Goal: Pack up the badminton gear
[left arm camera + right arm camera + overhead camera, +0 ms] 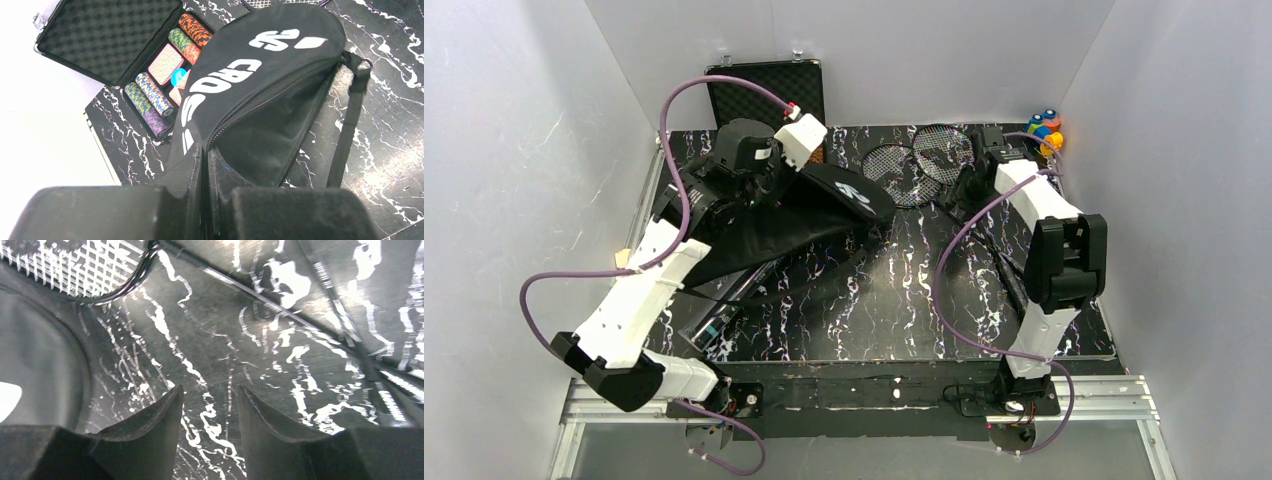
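The black CROSSWAY bag lies at the back left of the table, its zip open. My left gripper is shut on the bag's zip edge and holds it up; in the top view it is at the middle of the bag's back edge. Two black-framed rackets lie crossed at the back centre. My right gripper is open and empty, low over the bare table between the bag and a racket shaft; a racket head is ahead of it. The black tube lies under the left arm. No shuttlecocks show.
The open poker chip case stands against the back wall, just behind the bag; its chips show in the left wrist view. Colourful toy blocks sit in the back right corner. White walls close in three sides.
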